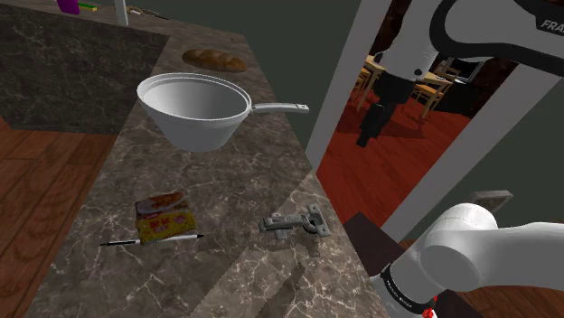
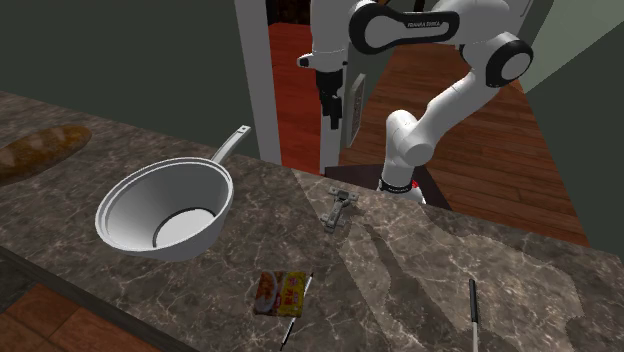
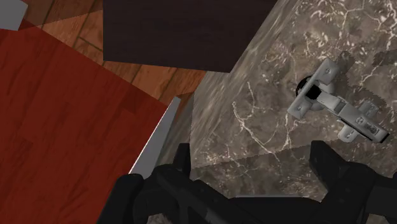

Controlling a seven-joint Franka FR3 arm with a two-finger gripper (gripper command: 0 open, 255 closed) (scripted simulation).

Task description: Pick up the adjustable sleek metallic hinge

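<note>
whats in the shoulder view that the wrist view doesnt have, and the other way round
Shoulder view adds: pan, bread, yellow packet, pen and the white arm. Wrist view adds: a close look at the gripper, fingers apart, open. Both: hinge, marble counter, red wood floor.

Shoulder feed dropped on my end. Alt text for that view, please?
A grey metal hinge lies flat near the marble counter's edge; the black gripper hangs high, up and right of it. Also on the counter are a saucepan, a yellow packet, a pen and a bread loaf.
</note>
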